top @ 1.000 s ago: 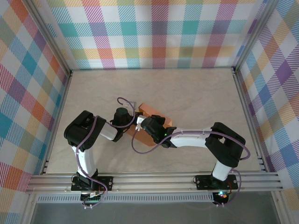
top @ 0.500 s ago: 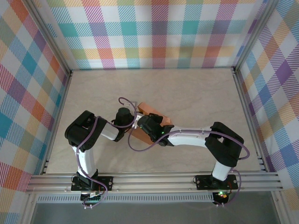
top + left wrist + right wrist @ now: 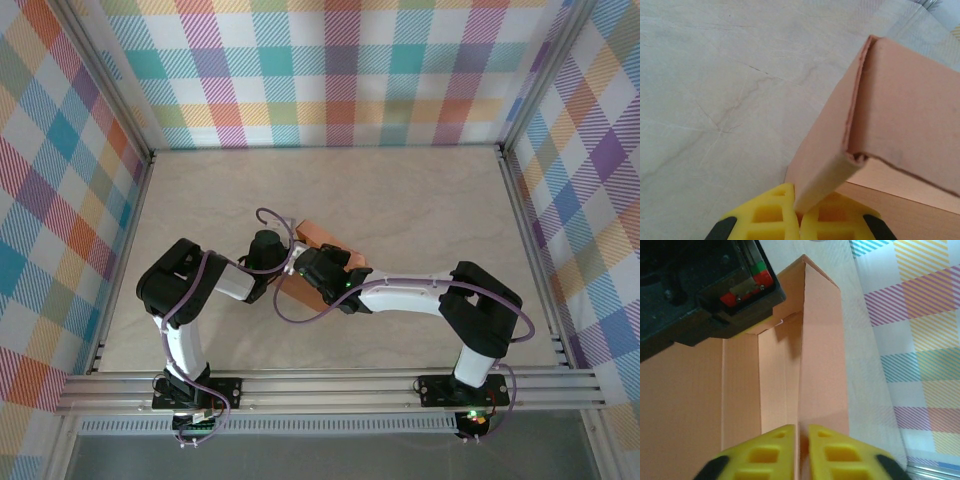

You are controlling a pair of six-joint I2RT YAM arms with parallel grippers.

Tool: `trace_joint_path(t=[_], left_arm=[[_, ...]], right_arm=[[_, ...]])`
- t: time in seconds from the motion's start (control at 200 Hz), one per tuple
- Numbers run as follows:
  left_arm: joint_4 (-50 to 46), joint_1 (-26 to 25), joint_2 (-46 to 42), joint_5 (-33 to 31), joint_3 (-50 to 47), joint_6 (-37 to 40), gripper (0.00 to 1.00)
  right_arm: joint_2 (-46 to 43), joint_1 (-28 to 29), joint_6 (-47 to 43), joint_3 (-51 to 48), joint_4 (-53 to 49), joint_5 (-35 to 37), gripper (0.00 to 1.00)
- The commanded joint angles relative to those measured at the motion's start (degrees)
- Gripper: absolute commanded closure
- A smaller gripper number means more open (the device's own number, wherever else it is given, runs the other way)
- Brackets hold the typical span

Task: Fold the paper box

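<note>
Top external: box (image 3: 318,237) in the middle of the table (image 3: 430,200); both arms bend inward over it, wrists close together.
Left gripper (image 3: 799,220): clamped tight on a doubled wall's corner, likely steadying it upright.
Right gripper (image 3: 803,450): fingers a sliver apart astride another wall's fold; gripping or loose, cannot tell.
Purpose: probably setting creases.

From above, the right arm (image 3: 400,296) hides the paper box (image 3: 320,238) toward 5 o'clock; the left wrist view cuts it off at 3 o'clock; whether the right gripper (image 3: 801,440) clamps its wall is unclear.
</note>
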Motion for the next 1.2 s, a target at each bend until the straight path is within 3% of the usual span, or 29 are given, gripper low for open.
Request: trace_joint_path(t=[0.0,0.225,0.465,0.66,0.835,1.02,1.195], left_arm=[[-1.0,-0.43,-1.73,1.05,1.33,-0.35,1.0],[-1.42,0.22,-1.42,2.25,1.29,0.5,1.0],[-0.88,1.53,-0.99,3.87,1.4,-0.44,1.0],[-0.52,2.79,-1.82,8.17,1.26,-0.09,1.0],[0.4,4.34,-2.89,14.6,1.12,0.29,1.0],[-4.81,5.11,-5.09,20.81,3.09,3.29,1.0],[-6.7,5.2,-8.24,27.9,3.82,4.61,1.0]], right_arm=[[-1.93,0.78,3.42,0.36,-3.06,-4.84,0.77],[-6.34,-0.35,6.63,-1.21,-3.72,-6.63,0.49],[-11.43,-2.34,12.66,-1.68,-5.33,-7.52,0.36],[-18.36,-7.24,23.99,0.5,-8.74,-15.44,0.27],[-25.21,-16.55,36.9,0.4,-10.7,-24.39,0.26],[-28.54,-28.63,48.07,-0.74,-12.19,-33.53,0.27],[-23.06,-43.22,62.92,-1.77,-9.87,-56.5,0.29]])
